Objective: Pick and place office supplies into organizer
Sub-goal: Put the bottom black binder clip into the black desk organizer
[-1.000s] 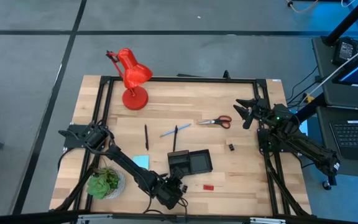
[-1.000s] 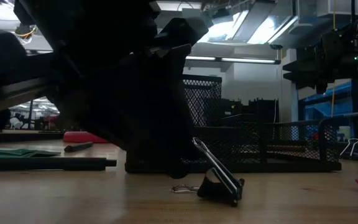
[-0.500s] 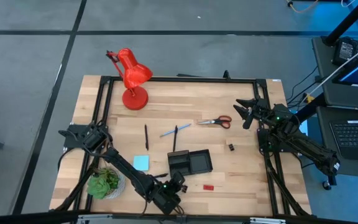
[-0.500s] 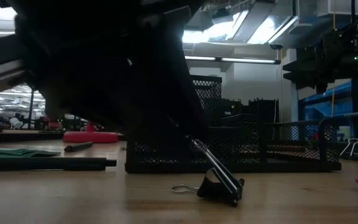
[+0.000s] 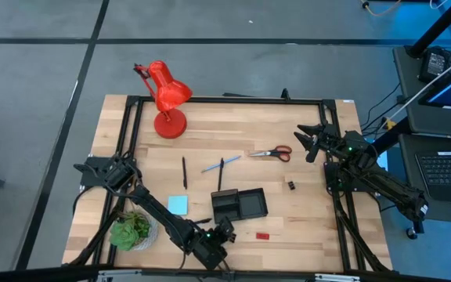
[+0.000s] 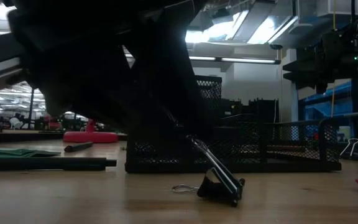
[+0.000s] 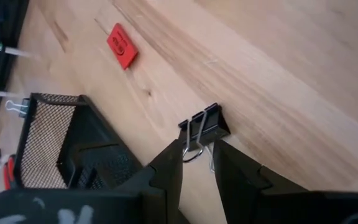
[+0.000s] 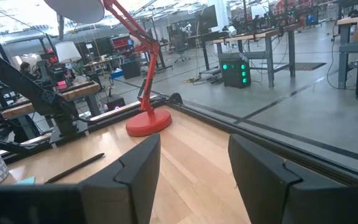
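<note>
Left pincer hovers with fingers slightly apart over a black binder clip, visible in the wrist and low views; overhead, it is a small dark shape just right of the fingertips. At the clip's 12 o'clock sits the black mesh organizer, a red piece at its 5 o'clock. Right pincer waits open near red-handled scissors.

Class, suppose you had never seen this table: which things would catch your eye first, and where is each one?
The red desk lamp stands out at the table's far left corner. Near the front edge, the left tool straddles the wire handles of a black binder clip, just in front of the black mesh organizer at mid-table. The right tool waits open near the red-handled scissors.
</note>
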Controlling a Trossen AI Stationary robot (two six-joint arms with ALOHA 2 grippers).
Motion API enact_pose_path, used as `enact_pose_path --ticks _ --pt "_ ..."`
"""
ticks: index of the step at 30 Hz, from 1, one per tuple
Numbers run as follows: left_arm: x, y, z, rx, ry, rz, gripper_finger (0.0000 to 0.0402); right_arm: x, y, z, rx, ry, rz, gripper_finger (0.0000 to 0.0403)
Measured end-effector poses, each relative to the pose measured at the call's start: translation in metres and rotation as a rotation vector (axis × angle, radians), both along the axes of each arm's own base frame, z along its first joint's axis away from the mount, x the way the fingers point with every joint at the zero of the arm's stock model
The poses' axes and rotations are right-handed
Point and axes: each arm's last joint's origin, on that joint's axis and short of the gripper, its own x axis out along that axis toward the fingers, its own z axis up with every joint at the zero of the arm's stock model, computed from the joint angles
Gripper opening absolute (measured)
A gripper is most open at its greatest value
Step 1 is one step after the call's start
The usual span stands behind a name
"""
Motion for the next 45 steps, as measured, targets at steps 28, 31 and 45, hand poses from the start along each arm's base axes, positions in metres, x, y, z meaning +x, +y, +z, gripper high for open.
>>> enact_pose_path --ticks 28,31,45 --pt "0.0035 0.0055 -0.0005 0.002 0.016 -0.008 0.0086 0.0000 0.0000 0.0000 0.000 0.000 0.000 0.0193" --pt "0.0033 0.0051 -0.0008 -0.007 0.023 -0.016 0.0086 0.0000 0.0000 0.0000 0.000 0.000 0.000 0.0193" --pt "0.0033 0.0049 -0.0007 -0.014 0.026 -0.019 0.0045 0.0000 0.0000 0.0000 -0.001 0.000 0.000 0.0193"
